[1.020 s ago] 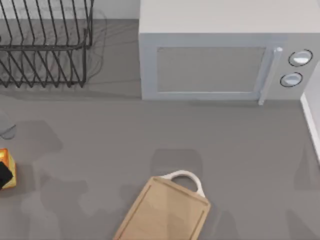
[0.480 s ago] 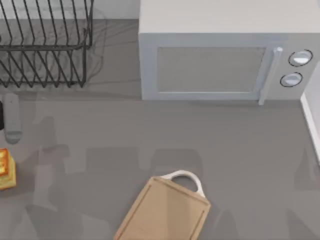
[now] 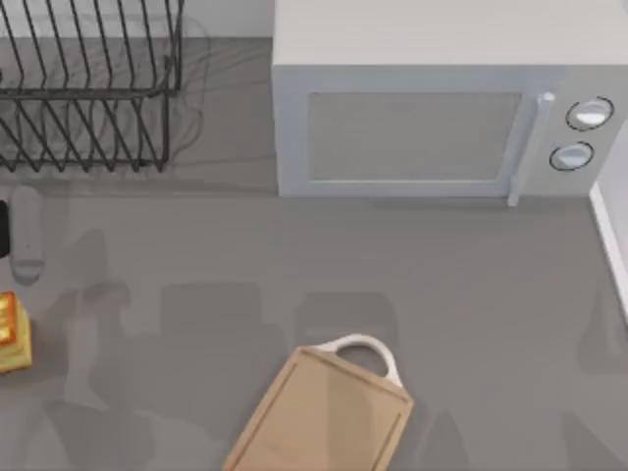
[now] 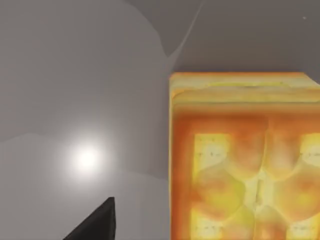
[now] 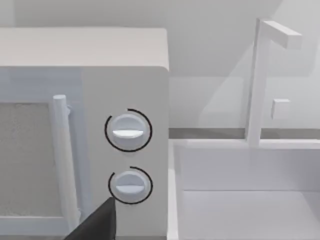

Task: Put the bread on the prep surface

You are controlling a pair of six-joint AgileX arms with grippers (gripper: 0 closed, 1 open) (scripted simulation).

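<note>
Bread [image 3: 12, 334] on the grey counter [image 3: 294, 255] at far left, well apart from the cutting board [image 3: 324, 417]. Left claw [image 4: 95, 225] just beside bread; open or closed, cannot tell. Right claw [image 5: 95, 225] parked facing microwave [image 5: 85, 140].

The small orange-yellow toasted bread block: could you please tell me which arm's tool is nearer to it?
Left. The left tool hangs right beside the small orange-yellow toasted bread block. The right tool faces the white microwave's dials, across the table.
</note>
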